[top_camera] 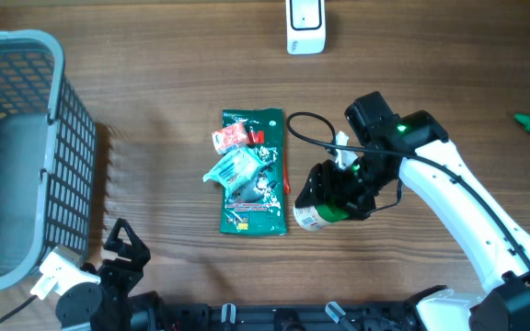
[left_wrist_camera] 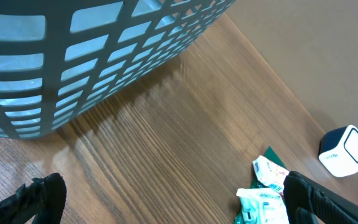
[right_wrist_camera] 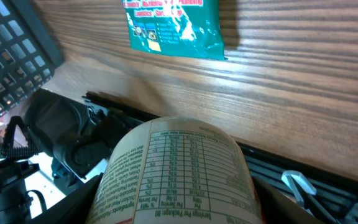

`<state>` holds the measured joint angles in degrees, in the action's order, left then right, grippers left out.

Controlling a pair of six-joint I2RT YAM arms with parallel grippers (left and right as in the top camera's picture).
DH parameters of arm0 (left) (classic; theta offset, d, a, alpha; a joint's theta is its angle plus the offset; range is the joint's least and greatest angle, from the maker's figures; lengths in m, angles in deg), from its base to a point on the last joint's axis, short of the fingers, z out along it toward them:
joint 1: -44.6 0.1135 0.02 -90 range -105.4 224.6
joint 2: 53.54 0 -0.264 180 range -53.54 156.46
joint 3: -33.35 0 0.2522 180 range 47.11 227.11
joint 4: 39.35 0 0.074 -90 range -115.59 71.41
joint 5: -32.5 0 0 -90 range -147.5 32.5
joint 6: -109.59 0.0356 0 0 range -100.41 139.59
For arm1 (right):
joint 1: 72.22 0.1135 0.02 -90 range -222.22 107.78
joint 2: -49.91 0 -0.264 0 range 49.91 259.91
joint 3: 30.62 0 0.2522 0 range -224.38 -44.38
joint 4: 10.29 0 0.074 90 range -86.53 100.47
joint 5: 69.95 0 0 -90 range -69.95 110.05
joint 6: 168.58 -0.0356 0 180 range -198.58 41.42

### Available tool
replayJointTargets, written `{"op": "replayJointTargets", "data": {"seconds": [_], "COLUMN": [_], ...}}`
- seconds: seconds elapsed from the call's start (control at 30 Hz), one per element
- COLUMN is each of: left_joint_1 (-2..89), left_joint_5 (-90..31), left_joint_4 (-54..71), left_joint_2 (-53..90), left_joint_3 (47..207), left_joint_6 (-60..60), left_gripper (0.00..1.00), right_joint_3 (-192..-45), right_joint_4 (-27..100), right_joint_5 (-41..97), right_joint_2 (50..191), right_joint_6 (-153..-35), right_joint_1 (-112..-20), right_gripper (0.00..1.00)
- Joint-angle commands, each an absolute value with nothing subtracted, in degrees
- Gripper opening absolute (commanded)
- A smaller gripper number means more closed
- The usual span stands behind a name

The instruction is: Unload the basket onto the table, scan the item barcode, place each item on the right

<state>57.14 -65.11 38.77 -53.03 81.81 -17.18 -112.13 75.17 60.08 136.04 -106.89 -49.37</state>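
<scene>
Right gripper [top_camera: 336, 196]: clamping the can [top_camera: 310, 217], lower centre-right of the overhead view.
Can: showing its printed label to the right wrist camera, just beside the green packet [top_camera: 254, 198].
Left gripper [top_camera: 125, 242]: sitting lower left, jaws spread wide, holding nothing.
Scanner [top_camera: 305, 25]: standing top centre, well apart from the can.

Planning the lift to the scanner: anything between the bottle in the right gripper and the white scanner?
Nothing visible blocks it. The right gripper is shut on the bottle, and the table is bare up to the scanner. The green packet lies just left of that line; the arm's own black cable loops across it.
</scene>
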Motion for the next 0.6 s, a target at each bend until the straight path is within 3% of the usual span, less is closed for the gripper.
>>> {"op": "replayJointTargets", "data": {"seconds": [0.0,0.57], "left_joint_1": [57.25,57.25], "left_joint_5": [-65.88,-65.88], "left_joint_4": [38.72,38.72], "left_joint_2": [-53.16,-53.16], "left_joint_3": [81.65,81.65], "left_joint_6": [-17.53,-17.53], "left_gripper": [1.0,1.0], "right_joint_3": [-112.24,-112.24], "right_joint_4": [74.21,71.69], "right_joint_5": [63.86,66.05], "right_joint_2": [134.66,134.66], "right_joint_6": [-107.22,-107.24], "right_joint_1": [-49.15,-49.15], "right_gripper": [0.43,0.43]}}
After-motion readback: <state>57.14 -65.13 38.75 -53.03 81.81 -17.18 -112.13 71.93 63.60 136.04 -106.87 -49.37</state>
